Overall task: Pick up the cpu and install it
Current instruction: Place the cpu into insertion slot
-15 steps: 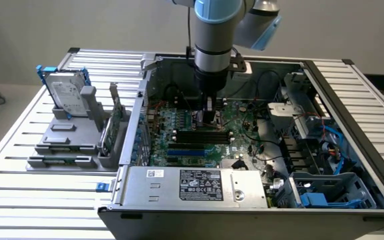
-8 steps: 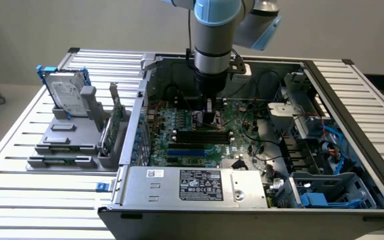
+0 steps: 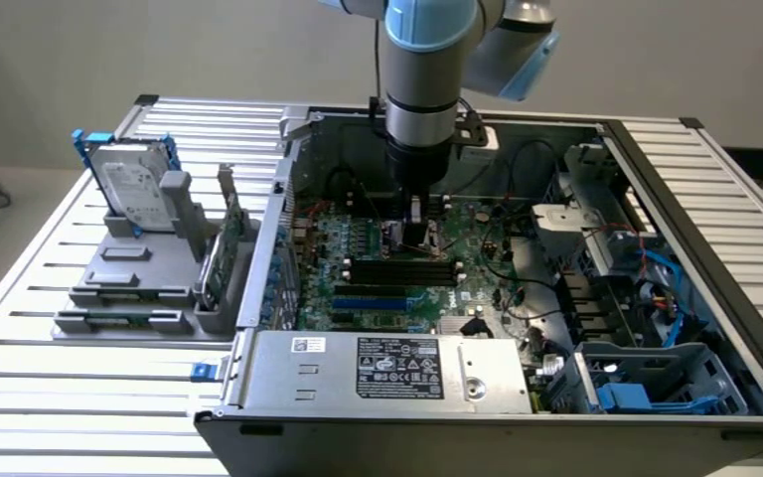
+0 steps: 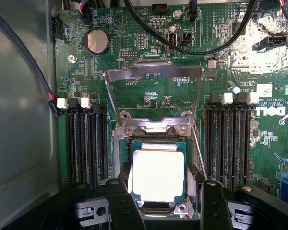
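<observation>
A slatted metal table carries an open computer case, lying on its side with the inside facing up. The robot arm comes straight down into the case from above. Along the near wall of the case sits a silver power supply with a black label. The green motherboard covers the case floor, and black cables loop over its far part. Outside the case, at the exterior view's left, a grey fixture stands on the table with a hard drive in a blue frame leaning upright in it. On the board, two banks of black memory slots stand on either side of the processor area. Between them the metal load plate is swung up and open, clear of the socket. The gripper is low over that socket, its two dark fingers set apart and pressed against opposite edges of the cpu, so the claw is grasping the chip. The cpu lies flat with its pale silvery top up, squarely within the socket's frame; whether it rests fully on the seat cannot be told. A round coin battery sits on the board well beyond the load plate
</observation>
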